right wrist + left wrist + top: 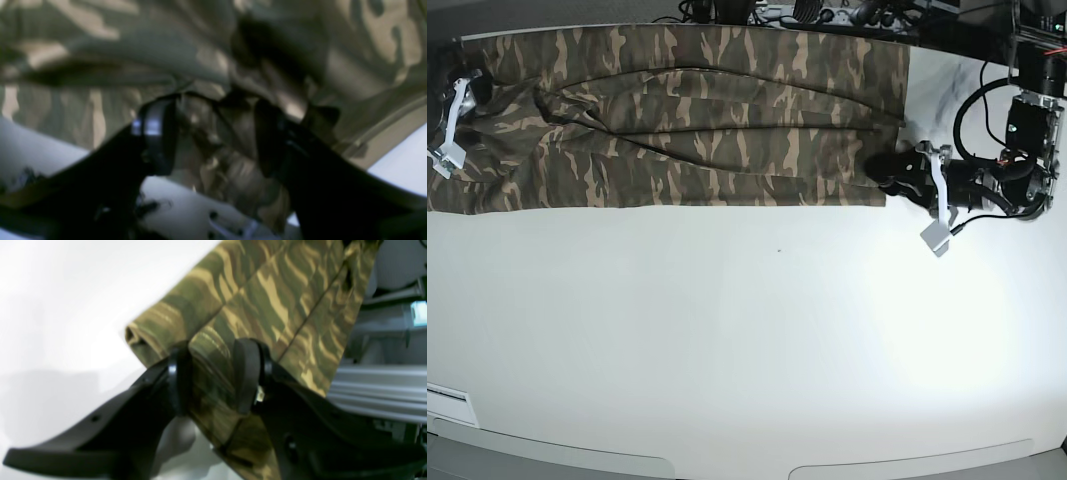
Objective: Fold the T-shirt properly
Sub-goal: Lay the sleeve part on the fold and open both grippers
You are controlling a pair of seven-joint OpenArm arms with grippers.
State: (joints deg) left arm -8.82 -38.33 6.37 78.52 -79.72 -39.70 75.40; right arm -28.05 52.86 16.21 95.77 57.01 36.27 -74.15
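White tabletop (pixel 757 340) fills most of the room's working space, with the T-shirt (pixel 687 120) laid as a long folded band along its far edge. At one end the left gripper (pixel 213 373) has its jaws parted around the shirt's edge, cloth running between the pads; whether they truly pinch it I cannot tell. At the other end the right gripper (pixel 213 136) also stands with jaws apart, bunched fabric in the gap, apparently loose rather than clamped. To my eye a lengthwise fold is done and the crosswise one comes next. Doing that well means both ends taking all layers at once, lifting evenly, and carrying one end over without dragging the band crooked.
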